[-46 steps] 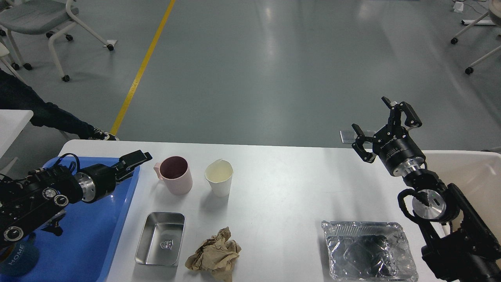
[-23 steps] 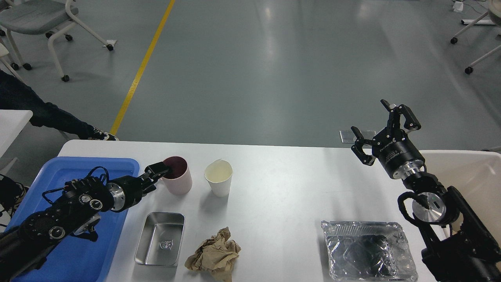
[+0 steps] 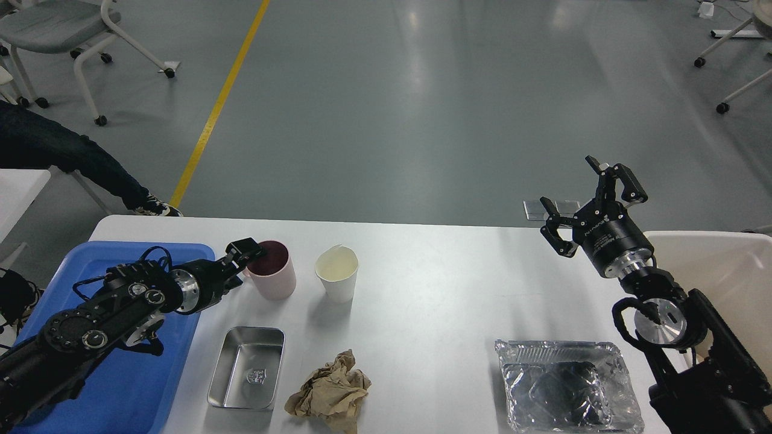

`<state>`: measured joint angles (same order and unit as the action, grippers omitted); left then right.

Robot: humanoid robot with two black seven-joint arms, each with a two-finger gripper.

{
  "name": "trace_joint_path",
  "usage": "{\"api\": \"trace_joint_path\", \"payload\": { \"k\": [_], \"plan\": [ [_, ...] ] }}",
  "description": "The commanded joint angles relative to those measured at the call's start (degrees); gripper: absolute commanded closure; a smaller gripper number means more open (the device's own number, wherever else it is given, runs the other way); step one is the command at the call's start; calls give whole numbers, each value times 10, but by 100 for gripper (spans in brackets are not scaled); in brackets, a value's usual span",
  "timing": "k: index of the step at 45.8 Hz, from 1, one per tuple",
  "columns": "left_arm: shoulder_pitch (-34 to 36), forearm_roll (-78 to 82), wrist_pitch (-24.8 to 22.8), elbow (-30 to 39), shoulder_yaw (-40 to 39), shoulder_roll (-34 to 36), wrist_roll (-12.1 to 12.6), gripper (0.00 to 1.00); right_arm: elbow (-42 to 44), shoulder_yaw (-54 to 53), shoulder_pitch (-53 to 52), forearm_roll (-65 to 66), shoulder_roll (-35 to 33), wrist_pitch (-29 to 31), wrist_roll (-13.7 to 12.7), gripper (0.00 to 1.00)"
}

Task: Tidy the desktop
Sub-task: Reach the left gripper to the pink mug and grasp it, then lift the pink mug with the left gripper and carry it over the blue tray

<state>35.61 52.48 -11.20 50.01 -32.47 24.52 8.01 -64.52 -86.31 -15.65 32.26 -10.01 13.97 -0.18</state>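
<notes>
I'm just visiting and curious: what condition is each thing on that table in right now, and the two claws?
Pink mug: upright, looks filled with something dark red.
Paper cup: upright, rim dented.
Metal tin: right way up, empty.
Brown paper: crumpled.
Foil container: covered with clear film.
Blue tray: flat on the desktop.
Left gripper: at the mug's rim, cannot tell if shut.
Right gripper: open, raised, holding nothing.

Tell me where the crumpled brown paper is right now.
In the head view, the crumpled brown paper lies on the desktop near its front edge, left of centre, just right of the metal tray and in front of the white paper cup.
</notes>
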Motion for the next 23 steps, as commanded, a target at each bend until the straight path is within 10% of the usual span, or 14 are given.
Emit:
{"api": "trace_joint_path", "payload": {
  "k": [1,23],
  "plan": [
    [4,-4,0,0,11,0,1,23,0,1,0,0,1,0,0,0],
    [29,-53,1,-14,85,2,-24,74,0,1,1,0,10,-1,0,0]
  ]
}}
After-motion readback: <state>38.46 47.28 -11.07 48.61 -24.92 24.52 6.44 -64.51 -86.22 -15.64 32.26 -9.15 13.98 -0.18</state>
